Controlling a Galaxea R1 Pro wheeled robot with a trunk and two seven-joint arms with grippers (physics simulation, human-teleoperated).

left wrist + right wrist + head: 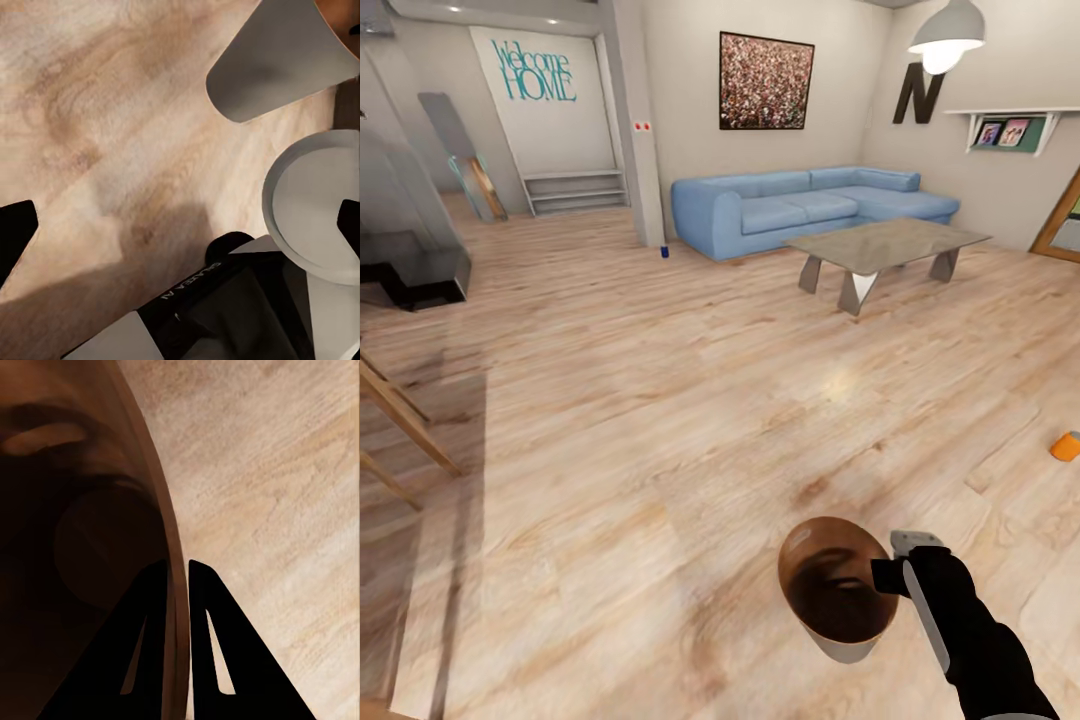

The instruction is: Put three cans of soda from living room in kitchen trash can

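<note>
The right gripper [176, 577] is carrying the tash can [835, 590], jaws clenching its rim, while the orange can [1066, 446] is lying ahead to its right.

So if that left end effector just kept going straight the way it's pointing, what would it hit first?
Most likely the light wood floor: its camera looks straight down onto bare planks. The grey tapered wastebasket sits off to one side, though depth is hard to judge.

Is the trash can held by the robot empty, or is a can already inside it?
Apparently empty: the trash can shows only dark brown interior, though shadow hides part of the bottom.
</note>
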